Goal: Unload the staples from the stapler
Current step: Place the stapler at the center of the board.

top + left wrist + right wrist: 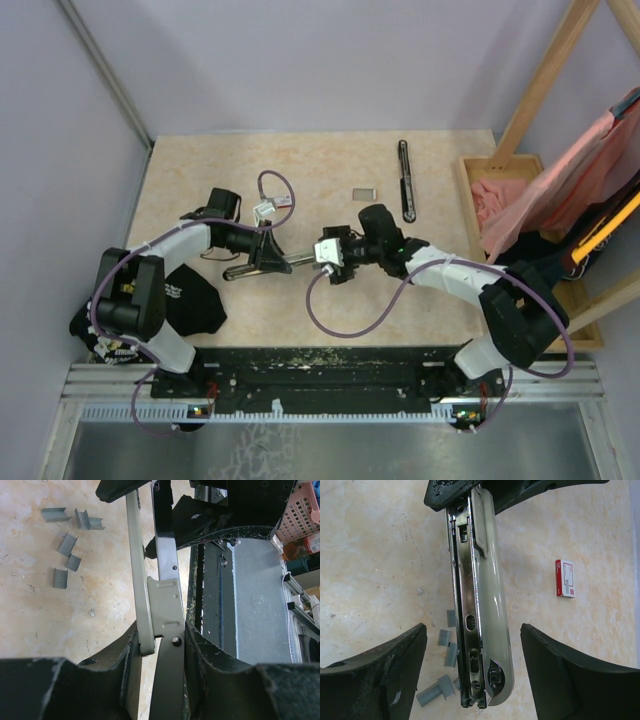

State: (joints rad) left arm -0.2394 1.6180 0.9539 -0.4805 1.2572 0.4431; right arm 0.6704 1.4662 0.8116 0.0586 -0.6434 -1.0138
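The stapler spans the centre of the table, between the two arms. The left gripper is clamped near the stapler's middle. One end sits between the spread fingers of the right gripper and touches neither. The staples lie scattered on the table at the upper left of the left wrist frame, beside the stapler. The staple box lies behind the stapler, well apart. A slim bar lies right of the box. A tray holding cloth stands at the table's right edge.
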